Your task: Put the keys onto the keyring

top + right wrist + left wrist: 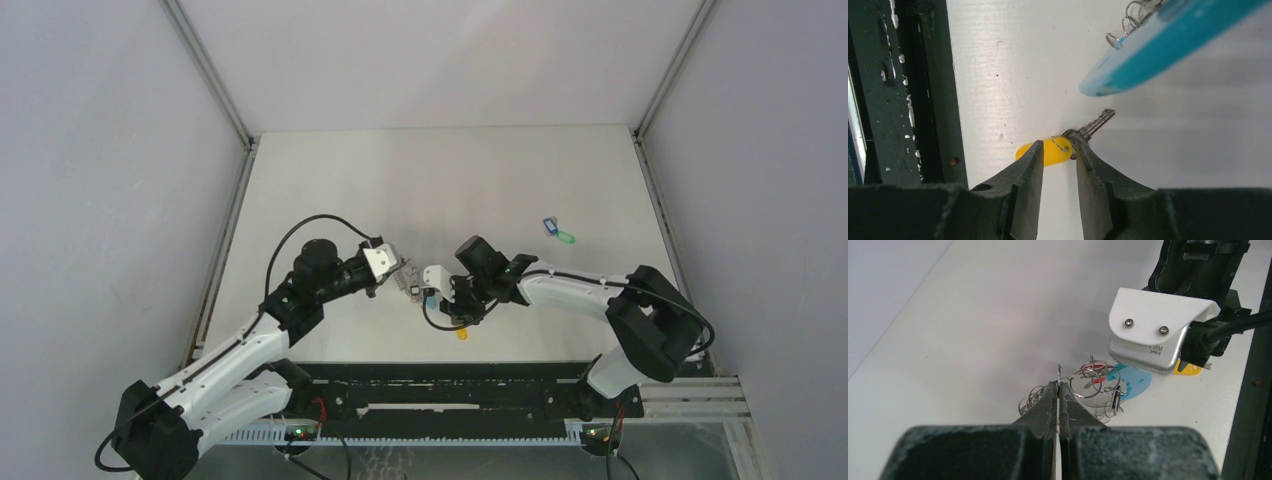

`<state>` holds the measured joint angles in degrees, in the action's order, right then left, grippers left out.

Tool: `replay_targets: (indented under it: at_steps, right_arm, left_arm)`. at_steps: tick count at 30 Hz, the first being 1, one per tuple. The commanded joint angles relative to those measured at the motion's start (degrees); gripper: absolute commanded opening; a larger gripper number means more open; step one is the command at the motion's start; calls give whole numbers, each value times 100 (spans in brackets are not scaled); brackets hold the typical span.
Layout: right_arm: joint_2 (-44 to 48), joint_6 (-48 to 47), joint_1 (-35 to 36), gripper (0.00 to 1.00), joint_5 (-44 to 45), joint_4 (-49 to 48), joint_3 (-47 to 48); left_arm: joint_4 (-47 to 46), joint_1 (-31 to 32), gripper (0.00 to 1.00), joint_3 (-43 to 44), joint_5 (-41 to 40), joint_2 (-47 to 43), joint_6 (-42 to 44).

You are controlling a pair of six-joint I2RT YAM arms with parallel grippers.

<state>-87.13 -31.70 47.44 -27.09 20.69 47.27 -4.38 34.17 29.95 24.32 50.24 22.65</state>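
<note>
The keyring is a bundle of thin metal rings with a cyan piece and a red tag, held well above the table. My left gripper is shut on one thin wire ring of it; it also shows in the top view. The yellow-orange key, with a metal blade, lies flat near the front rail. My right gripper is open, its fingertips on either side of the yellow tag. The blue key and the green key lie together at the far right.
The black front rail runs close in front of the yellow key. The cyan piece hangs above and to the left of my right gripper. The right arm's white camera housing sits close to the right of the keyring.
</note>
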Motion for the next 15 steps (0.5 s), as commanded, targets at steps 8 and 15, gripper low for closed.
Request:
replay_targets:
  at_steps: [8, 15]
  right_arm:
    - [-279, -247, 149, 24, 83, 348, 485]
    - [-285, -249, 194, 24, 248, 421, 507]
  left_arm:
    - [-195, -62, 0, -64, 1, -13, 64]
    - [-203, -118, 0, -96, -24, -4, 106]
